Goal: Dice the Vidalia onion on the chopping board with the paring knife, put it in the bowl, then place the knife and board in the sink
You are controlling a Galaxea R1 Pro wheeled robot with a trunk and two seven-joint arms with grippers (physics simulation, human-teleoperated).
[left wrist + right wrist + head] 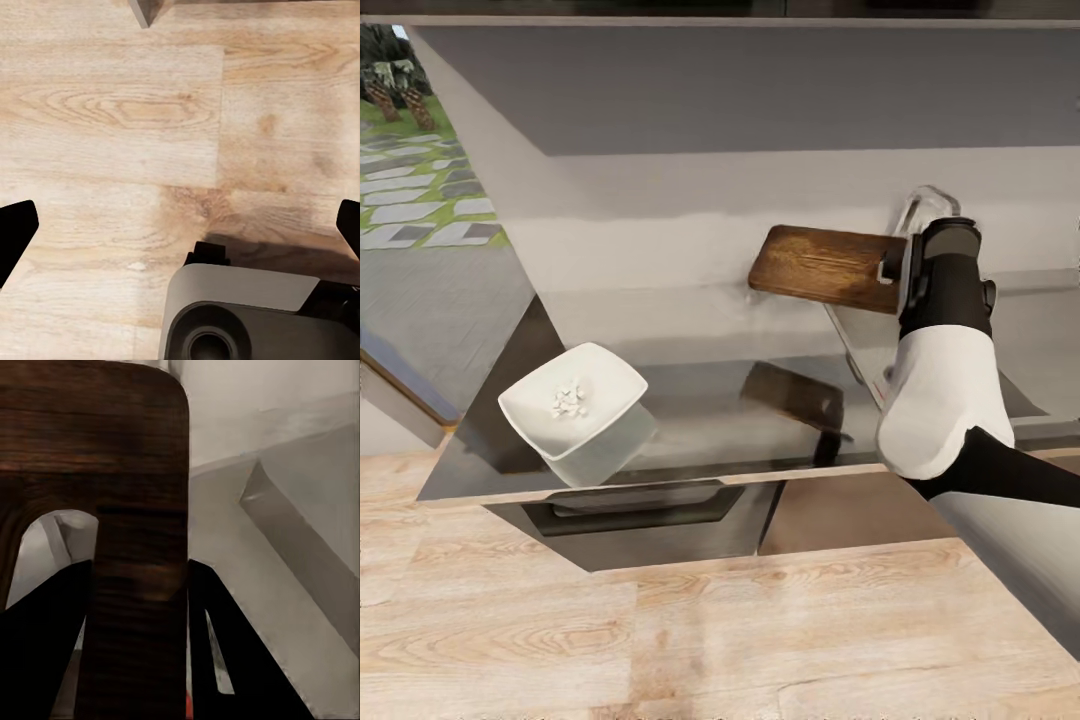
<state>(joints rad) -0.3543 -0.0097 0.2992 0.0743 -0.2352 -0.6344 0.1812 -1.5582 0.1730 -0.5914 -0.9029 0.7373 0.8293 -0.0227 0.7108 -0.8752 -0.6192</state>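
Observation:
My right gripper (892, 266) is shut on the handle end of the brown chopping board (820, 264), holding it in the air above the grey countertop (700, 410), at the left rim of the sink (1042, 350). In the right wrist view the black fingers (225, 660) clamp the strip beside the board's (112, 450) handle slot. A red sliver (187, 706) peeks out below the board; I cannot tell whether it is the paring knife. The white bowl (615, 385) at the counter's left holds diced onion (569, 400). My left gripper (180, 225) hangs open over the wooden floor.
The chrome faucet (926, 205) rises just behind the right gripper. Dark cabinets with a black handle (640, 505) sit under the counter's front edge. The wall runs close behind the counter. The robot's own base (240, 315) lies under the left gripper.

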